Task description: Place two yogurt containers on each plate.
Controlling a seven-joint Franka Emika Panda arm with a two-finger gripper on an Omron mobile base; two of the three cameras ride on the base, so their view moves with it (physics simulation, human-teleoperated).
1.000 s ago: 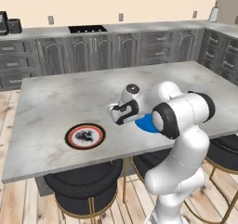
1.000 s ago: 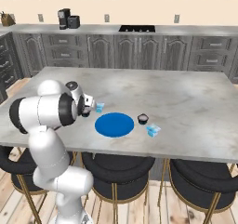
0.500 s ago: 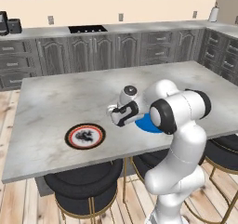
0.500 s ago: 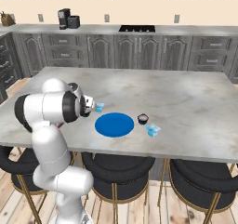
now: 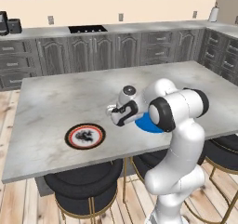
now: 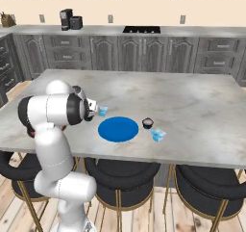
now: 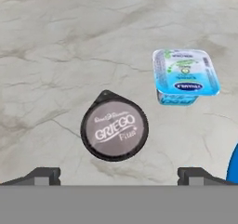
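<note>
My gripper (image 7: pixel 119 174) is open, its fingertips (image 7: pixel 44 175) set wide apart just above the counter. A dark round yogurt container (image 7: pixel 114 131) lies between and just ahead of them, lid up. A pale blue boxy yogurt container (image 7: pixel 186 74) sits farther ahead to the right. In the right base view the gripper (image 6: pixel 93 111) hovers left of the blue plate (image 6: pixel 118 129), with a pale blue tub (image 6: pixel 103 110) beside it. Another dark tub (image 6: pixel 147 123) and pale blue tub (image 6: pixel 158 135) stand right of that plate. The patterned plate (image 5: pixel 85 135) lies near the island's front left.
Everything rests on a grey marble island (image 5: pixel 56 97). Dark round stools (image 5: pixel 86 186) stand under its front edge. Grey cabinets and a cooktop (image 5: pixel 87 29) line the back wall. The blue plate's edge (image 7: pixel 234 167) shows at the hand view's right.
The hand has sunk a little toward the counter and shifted slightly left. Its fingers remain wide apart, and the containers and plates have not moved.
</note>
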